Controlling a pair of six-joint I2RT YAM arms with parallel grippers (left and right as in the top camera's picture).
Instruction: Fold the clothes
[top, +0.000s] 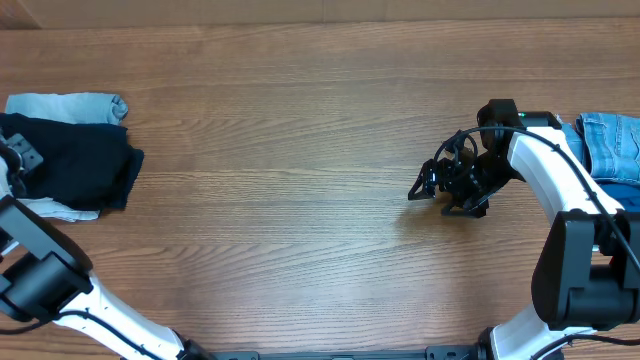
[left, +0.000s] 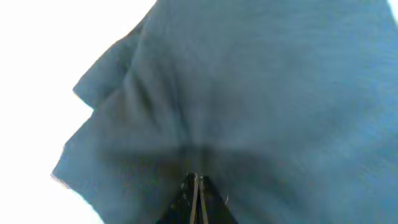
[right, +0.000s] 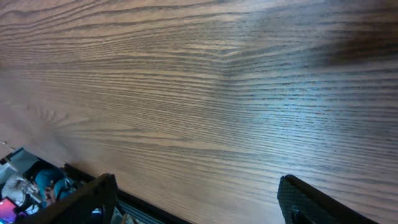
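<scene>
A dark folded garment (top: 80, 160) lies on a pile of clothes at the table's left edge, over a light-blue piece (top: 65, 105) and a white one (top: 55, 210). My left gripper (top: 22, 155) is at that pile's left side. In the left wrist view dark blue cloth (left: 261, 87) fills most of the frame, and my left gripper (left: 196, 182) is shut, its tips against the cloth where creases meet. My right gripper (top: 435, 197) hangs open over bare wood at the right, nothing between its fingers (right: 298, 199).
Light-blue denim (top: 610, 140) lies at the right edge behind the right arm. The wooden table (top: 300, 150) stretches between the two piles. The table's front edge and clutter below it (right: 37, 186) show in the right wrist view.
</scene>
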